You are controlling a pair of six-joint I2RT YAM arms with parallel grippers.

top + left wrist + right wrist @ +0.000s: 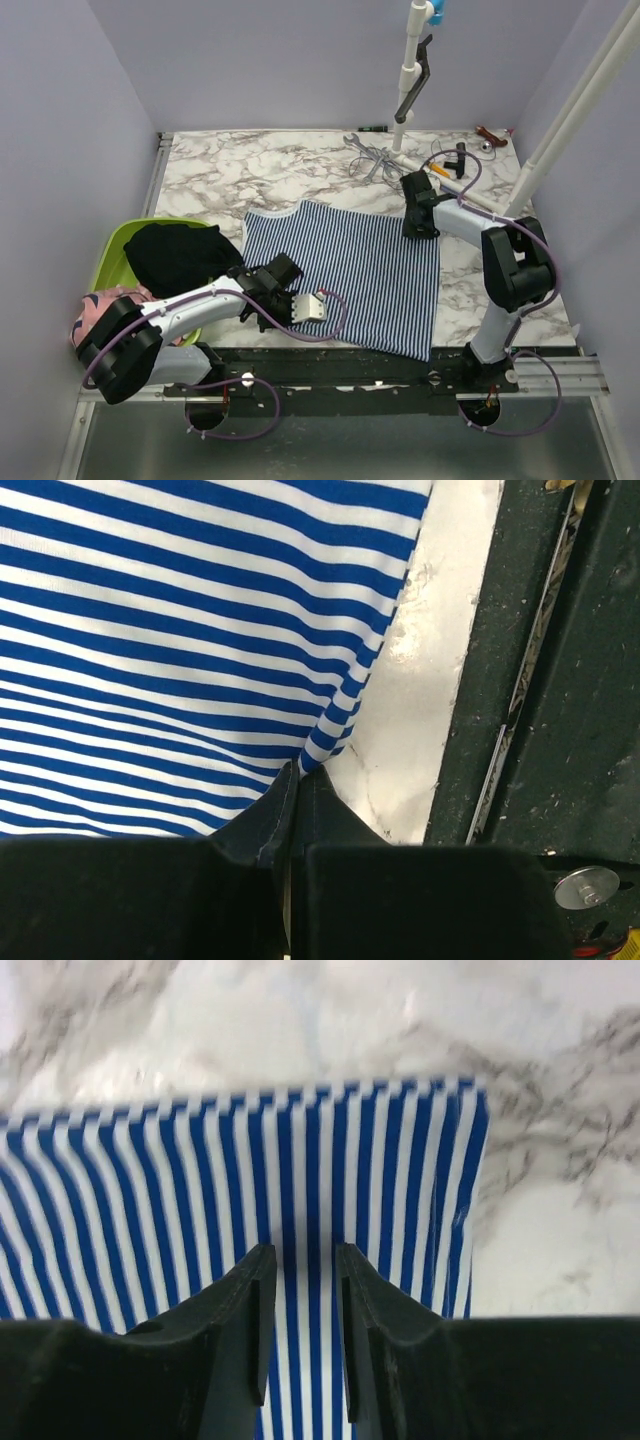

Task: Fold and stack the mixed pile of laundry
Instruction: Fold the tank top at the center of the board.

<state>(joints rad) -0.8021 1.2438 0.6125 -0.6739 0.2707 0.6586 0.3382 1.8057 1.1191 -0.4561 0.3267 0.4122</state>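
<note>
1. Surface and room: a white, grey-veined marble tabletop (250, 165) is boxed in by plain lavender walls (300, 60). A black rail (350, 375) runs along the near edge, and a white pole (408, 70) stands by the far edge.
2. The striped garment (360, 270), navy and white, lies spread flat across the middle of the tabletop. Its near right corner reaches the rail.
3. The black garment (180, 255) sits bunched in a lime green basin (110, 255) at the left edge. The pink garment (100, 305), with a dark print, lies at the near left corner, partly hidden by the left arm.
4. The left hand (270, 290) is at the striped garment's near left corner. Its fingers are pressed together, pinching the cloth's edge.
5. The right hand (420, 225) is low over the far right corner, fingers slightly apart.
6. Only the overhead view shows the basin and the other two garments.
7. The left wrist view alone shows the pinch itself (297, 780) — stripes gathering into the closed tips, bare tabletop and rail (560, 680) beside.
8. The right wrist view alone shows the narrow gap (305, 1280), with flat stripes (300, 1160) visible through it and a straight far hem.
</note>
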